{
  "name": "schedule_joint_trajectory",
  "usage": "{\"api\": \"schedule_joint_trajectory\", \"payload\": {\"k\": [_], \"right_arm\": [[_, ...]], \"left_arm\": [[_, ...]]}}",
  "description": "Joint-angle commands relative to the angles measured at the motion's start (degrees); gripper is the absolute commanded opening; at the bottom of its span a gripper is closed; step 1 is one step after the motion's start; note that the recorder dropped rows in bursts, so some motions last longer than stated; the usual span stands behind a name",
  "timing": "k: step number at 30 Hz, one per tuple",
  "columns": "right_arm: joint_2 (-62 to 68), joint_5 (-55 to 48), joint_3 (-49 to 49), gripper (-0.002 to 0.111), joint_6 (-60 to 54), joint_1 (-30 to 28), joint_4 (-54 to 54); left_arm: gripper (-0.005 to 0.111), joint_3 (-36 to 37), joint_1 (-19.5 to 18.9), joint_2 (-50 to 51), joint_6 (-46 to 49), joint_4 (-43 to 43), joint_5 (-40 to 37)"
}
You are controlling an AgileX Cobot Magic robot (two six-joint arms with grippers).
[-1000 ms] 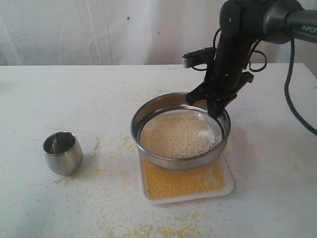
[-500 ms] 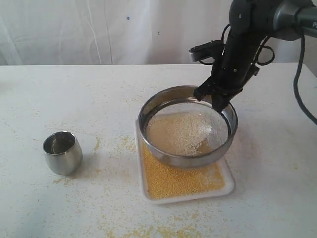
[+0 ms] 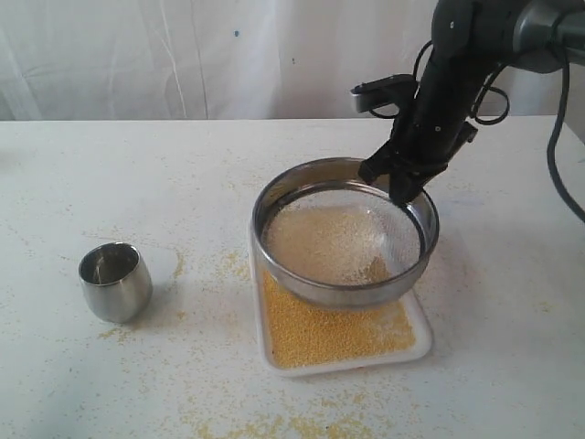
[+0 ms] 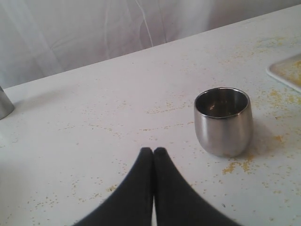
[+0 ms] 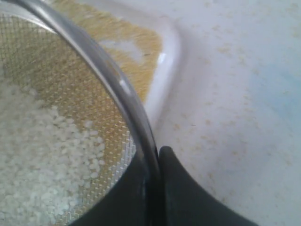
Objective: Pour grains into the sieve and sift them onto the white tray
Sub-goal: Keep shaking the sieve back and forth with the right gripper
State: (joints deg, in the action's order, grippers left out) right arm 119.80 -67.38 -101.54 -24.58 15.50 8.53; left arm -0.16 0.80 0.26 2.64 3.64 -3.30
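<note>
The sieve (image 3: pixel 347 293) hangs tilted above the white tray (image 3: pixel 416 350), its far rim pinched by my right gripper (image 3: pixel 400 194), which is shut on it. Whitish coarse grains (image 3: pixel 320 242) lie on the mesh; fine yellow grains (image 3: pixel 324 334) cover the tray below. In the right wrist view the sieve rim (image 5: pixel 113 80) runs between the jaws of my right gripper (image 5: pixel 156 153), with the tray corner (image 5: pixel 169 56) beyond. My left gripper (image 4: pixel 154 151) is shut and empty, hovering over the table near the small steel cup (image 4: pixel 224 121). The left arm is out of the exterior view.
The empty steel cup (image 3: pixel 115 282) stands at the left of the table. Spilled yellow grains are scattered around the tray and along the table's front edge (image 3: pixel 274 426). A white curtain hangs behind the table. Another metal object (image 4: pixel 3 102) shows at the left wrist view's edge.
The sieve with my right gripper shifted right over the last second, then slightly back left, and its grains slid across the mesh. The cup and left gripper stayed put.
</note>
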Motion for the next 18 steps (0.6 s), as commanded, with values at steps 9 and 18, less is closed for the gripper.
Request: {"api": "schedule_joint_trajectory", "payload": {"k": [9,18], "right_arm": [[-1.11,2.27,-0.17,0.000,4.60,-0.65,0.70],[-1.00,0.48,0.36,0.000,4.82,-0.92,-2.60]], "left_arm": [[0.000,0.16,-0.16,-0.26,-0.04,-0.36,0.24],[0.000,0.16,-0.16,-0.26,-0.04,-0.36,0.24]]}}
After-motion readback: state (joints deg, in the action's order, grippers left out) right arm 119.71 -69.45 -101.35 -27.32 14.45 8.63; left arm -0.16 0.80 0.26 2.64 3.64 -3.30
